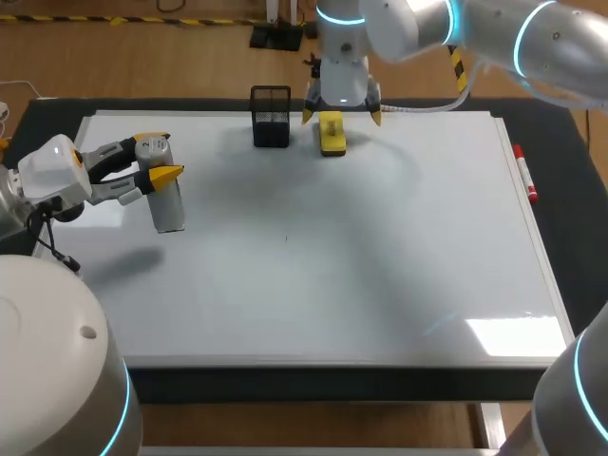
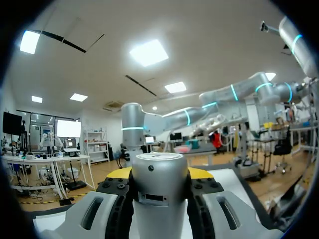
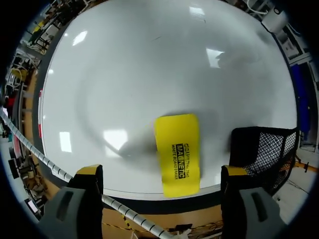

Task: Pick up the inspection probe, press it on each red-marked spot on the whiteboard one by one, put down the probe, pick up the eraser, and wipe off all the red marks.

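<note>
The right hand is hanging spread wide over the yellow eraser at the far edge of the whiteboard, the left hand is pinching the probe, and a crooked drop may be pushing the eraser into the black basket beside it.

Bright overhead glare on the whiteboard

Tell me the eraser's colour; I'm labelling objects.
The eraser is yellow; clearest in the right wrist view.
</note>
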Controlling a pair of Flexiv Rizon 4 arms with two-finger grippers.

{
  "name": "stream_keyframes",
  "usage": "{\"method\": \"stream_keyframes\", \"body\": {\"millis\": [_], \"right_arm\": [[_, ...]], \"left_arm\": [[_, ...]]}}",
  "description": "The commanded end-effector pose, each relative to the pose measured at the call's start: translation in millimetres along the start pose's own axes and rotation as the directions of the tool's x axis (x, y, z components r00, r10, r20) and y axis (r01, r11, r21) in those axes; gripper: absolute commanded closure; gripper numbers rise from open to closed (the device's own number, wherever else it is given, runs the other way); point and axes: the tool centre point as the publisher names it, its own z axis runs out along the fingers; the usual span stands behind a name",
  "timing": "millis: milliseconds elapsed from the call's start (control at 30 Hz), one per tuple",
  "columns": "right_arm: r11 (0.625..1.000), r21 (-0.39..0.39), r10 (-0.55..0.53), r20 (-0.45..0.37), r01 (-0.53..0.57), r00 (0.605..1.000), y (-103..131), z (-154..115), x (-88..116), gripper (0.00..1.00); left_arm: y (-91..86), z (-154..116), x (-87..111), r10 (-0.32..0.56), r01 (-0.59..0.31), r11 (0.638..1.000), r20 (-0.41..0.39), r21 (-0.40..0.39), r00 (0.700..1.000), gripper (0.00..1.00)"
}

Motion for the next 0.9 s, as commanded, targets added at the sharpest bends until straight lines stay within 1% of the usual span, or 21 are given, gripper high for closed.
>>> {"method": "stream_keyframes", "body": {"millis": [33,133,200,333,433,467,500,533,600,667,733,767,900], "right_arm": [[0.998,0.007,0.062,0.033,-0.062,0.998,7.3,-18.5,19.5,0.00],[0.988,-0.013,0.156,0.079,-0.156,0.985,8.1,-28.0,27.2,0.00],[0.975,-0.019,0.222,0.117,-0.222,0.968,5.7,-32.7,32.8,0.00],[0.943,-0.053,0.333,0.147,-0.329,0.931,3.2,-41.8,40.6,0.00],[0.912,-0.111,0.410,0.196,-0.395,0.891,2.0,-51.1,44.9,0.00],[0.901,-0.123,0.435,0.223,-0.417,0.873,1.7,-54.4,46.2,0.00],[0.889,-0.155,0.456,0.240,-0.430,0.857,1.9,-57.7,47.3,0.00],[0.876,-0.176,0.482,0.244,-0.450,0.842,1.4,-59.9,48.3,0.00],[0.856,-0.190,0.517,0.273,-0.481,0.812,2.6,-66.1,49.6,0.00],[0.830,-0.219,0.557,0.270,-0.514,0.785,1.8,-70.9,50.7,0.00],[0.813,-0.238,0.582,0.302,-0.532,0.755,2.5,-77.1,52.2,0.00],[0.801,-0.238,0.599,0.297,-0.549,0.744,2.8,-79.9,53.5,0.00],[0.775,-0.251,0.632,0.331,-0.580,0.701,3.9,-91.3,58.3,0.00]], "left_arm": [[-1.1,0.1,0.3,0.001,-0.001,1.000,0.001,0.000,1.000,1.00],[-1.1,0.1,0.3,0.001,-0.001,1.000,0.001,0.000,1.000,1.00],[-1.1,0.1,0.3,0.001,-0.001,1.000,0.001,0.000,1.000,1.00],[-1.1,0.1,0.3,0.001,-0.001,1.000,0.001,0.000,1.000,1.00],[-1.1,0.1,0.3,0.001,-0.001,1.000,0.001,0.000,1.000,1.00],[-1.1,0.1,0.3,0.001,-0.001,1.000,0.001,0.000,1.000,1.00],[-1.1,0.1,0.3,0.001,-0.001,1.000,0.001,0.000,1.000,1.00],[-1.1,0.1,0.3,0.001,-0.001,1.000,0.001,0.000,1.000,1.00],[-1.1,0.1,0.3,0.001,-0.001,1.000,0.001,0.000,1.000,1.00],[-1.1,0.1,0.3,0.001,-0.001,1.000,0.001,0.000,1.000,1.00],[-1.1,0.1,0.3,0.001,-0.001,1.000,0.001,0.000,1.000,1.00],[-1.1,0.1,0.3,0.001,-0.001,1.000,0.001,0.000,1.000,1.00],[-1.1,0.1,0.3,0.001,-0.001,1.000,0.001,0.000,1.000,1.00]]}}
